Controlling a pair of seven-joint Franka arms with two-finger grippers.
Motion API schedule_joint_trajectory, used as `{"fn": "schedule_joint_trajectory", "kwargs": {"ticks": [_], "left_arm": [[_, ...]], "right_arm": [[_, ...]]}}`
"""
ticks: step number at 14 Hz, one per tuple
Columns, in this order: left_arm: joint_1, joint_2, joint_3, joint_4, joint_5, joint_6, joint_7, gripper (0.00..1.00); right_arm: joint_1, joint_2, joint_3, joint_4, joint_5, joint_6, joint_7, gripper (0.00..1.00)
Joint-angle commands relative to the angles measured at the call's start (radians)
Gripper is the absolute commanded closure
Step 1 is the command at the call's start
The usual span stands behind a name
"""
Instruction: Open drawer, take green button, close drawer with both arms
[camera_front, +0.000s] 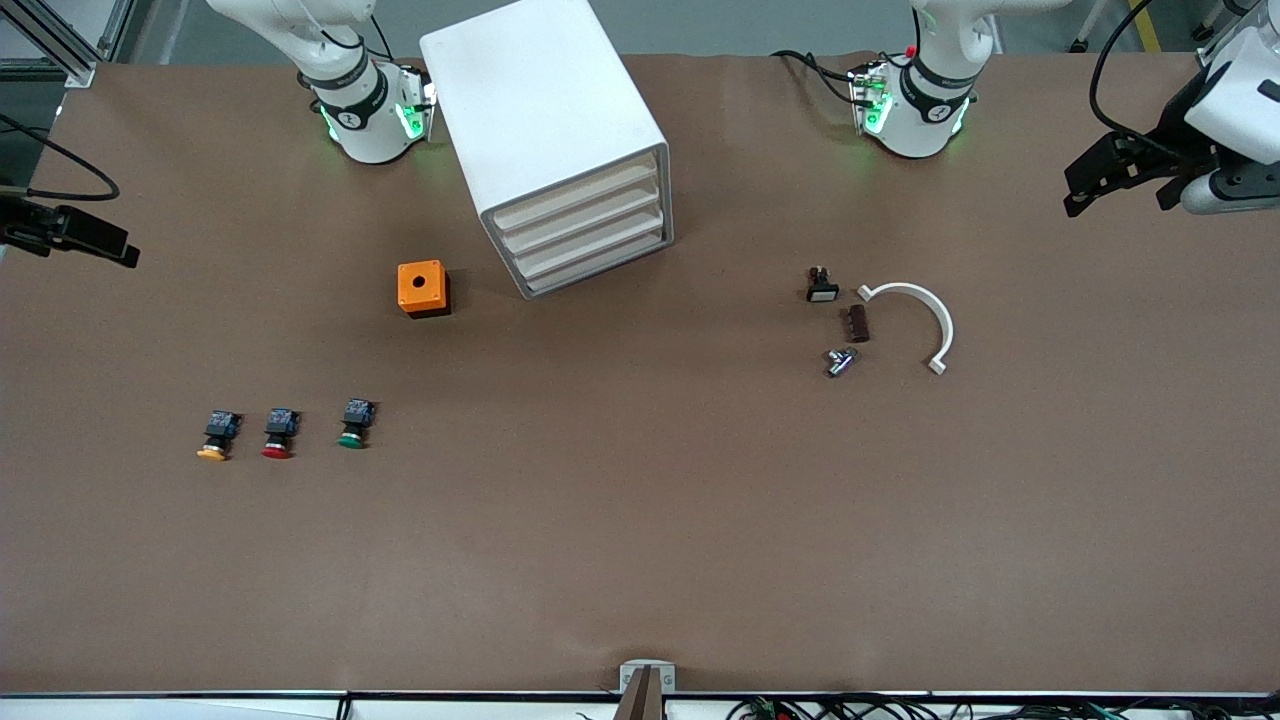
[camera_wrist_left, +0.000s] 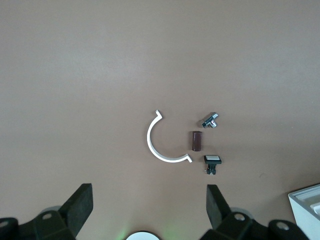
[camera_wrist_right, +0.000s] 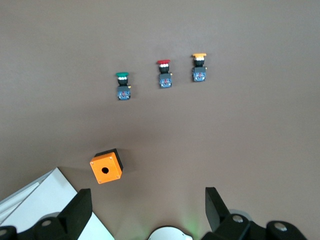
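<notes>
The drawer unit (camera_front: 560, 150) is a white cabinet with several drawers (camera_front: 590, 235), all shut; a corner of it shows in the right wrist view (camera_wrist_right: 40, 200). The green-capped button (camera_front: 354, 424) (camera_wrist_right: 123, 86) lies on the table toward the right arm's end, nearer the front camera than the cabinet. My right gripper (camera_front: 95, 240) (camera_wrist_right: 147, 202) hangs open and empty over the table's edge at that end. My left gripper (camera_front: 1120, 190) (camera_wrist_left: 149, 200) hangs open and empty over the left arm's end of the table.
Beside the green button lie a red-capped button (camera_front: 279, 433) and a yellow-capped button (camera_front: 216, 436). An orange box (camera_front: 422, 288) sits beside the cabinet. Toward the left arm's end lie a white curved clip (camera_front: 915, 320), a black switch (camera_front: 822, 285), a brown block (camera_front: 857, 323) and a metal piece (camera_front: 840, 361).
</notes>
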Motion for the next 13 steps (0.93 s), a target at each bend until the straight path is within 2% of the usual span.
{"fn": "schedule_joint_trajectory", "kwargs": {"ticks": [1, 6, 10, 13], "left_arm": [[0.006, -0.016, -0.007, -0.018, -0.002, 0.025, 0.016, 0.00], [0.009, -0.037, -0.004, -0.057, -0.002, 0.048, 0.011, 0.00], [0.009, -0.038, 0.002, -0.025, -0.003, 0.042, 0.005, 0.00], [0.009, -0.035, 0.019, -0.013, -0.003, 0.019, 0.016, 0.00]], "right_arm": [[-0.004, -0.037, 0.015, 0.001, 0.020, 0.006, -0.010, 0.00], [0.019, -0.067, 0.006, -0.027, 0.020, 0.017, -0.008, 0.00], [0.038, -0.085, -0.002, -0.050, 0.018, 0.066, -0.011, 0.00], [0.059, -0.116, -0.037, -0.099, 0.018, 0.101, -0.011, 0.00]]}}
